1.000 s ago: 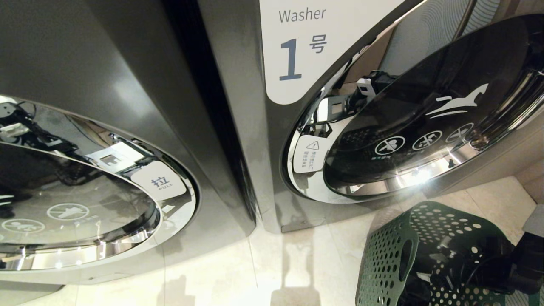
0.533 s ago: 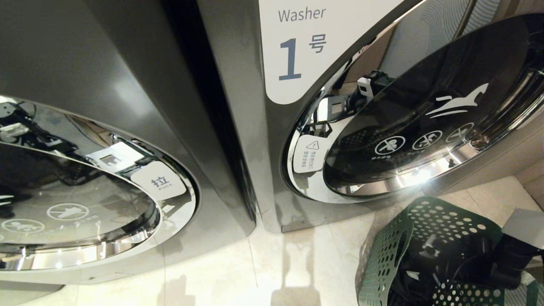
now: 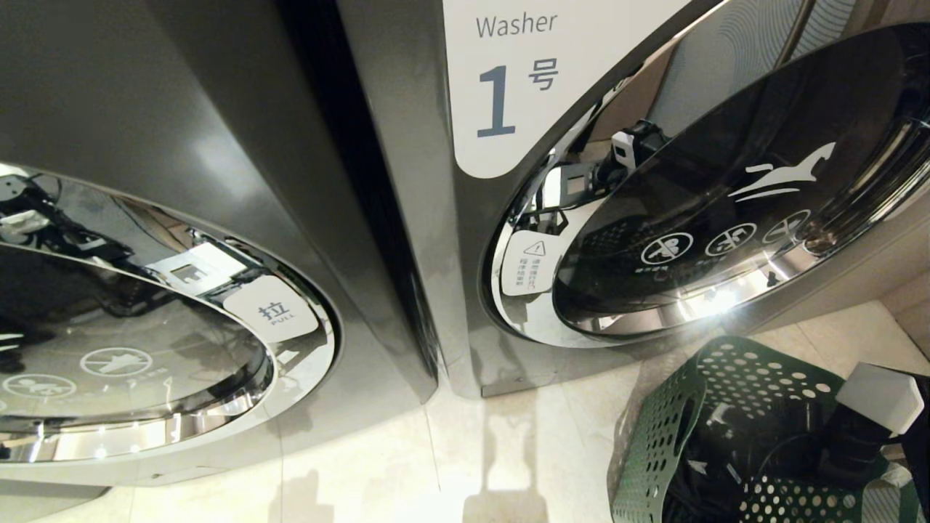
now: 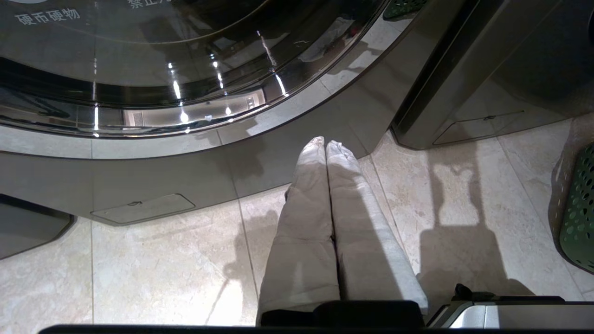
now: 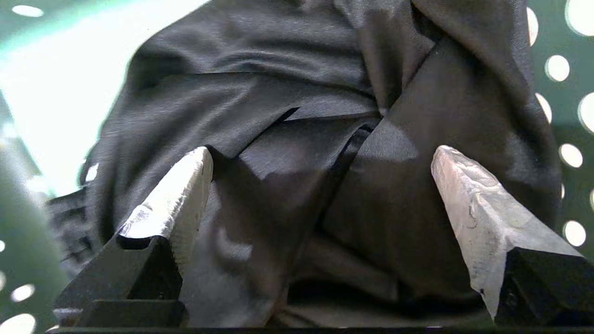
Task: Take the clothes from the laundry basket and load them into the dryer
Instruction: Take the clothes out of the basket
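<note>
The dark green laundry basket (image 3: 657, 443) with round holes stands on the floor at the lower right, in front of the machine marked 1. The black clothes (image 3: 734, 454) lie bundled inside it. My right arm (image 3: 875, 399) reaches down into the basket from the right. My right gripper (image 5: 322, 152) is open, its two white fingers spread either side of a fold of the clothes (image 5: 297, 93), with nothing clamped. My left gripper (image 4: 325, 141) is shut and empty, hanging over the floor by the left machine's base. The dryer is out of view.
Two dark grey machines stand side by side, each with a low chrome-rimmed round door (image 3: 734, 218), both shut. The left door (image 3: 145, 349) carries a pull tab. Pale floor tiles (image 3: 508, 465) lie between the machines and the basket (image 4: 580, 213).
My right arm has swung further into the basket from the right, so its white wrist block now shows. The basket has shifted a little. The left arm has not moved.
</note>
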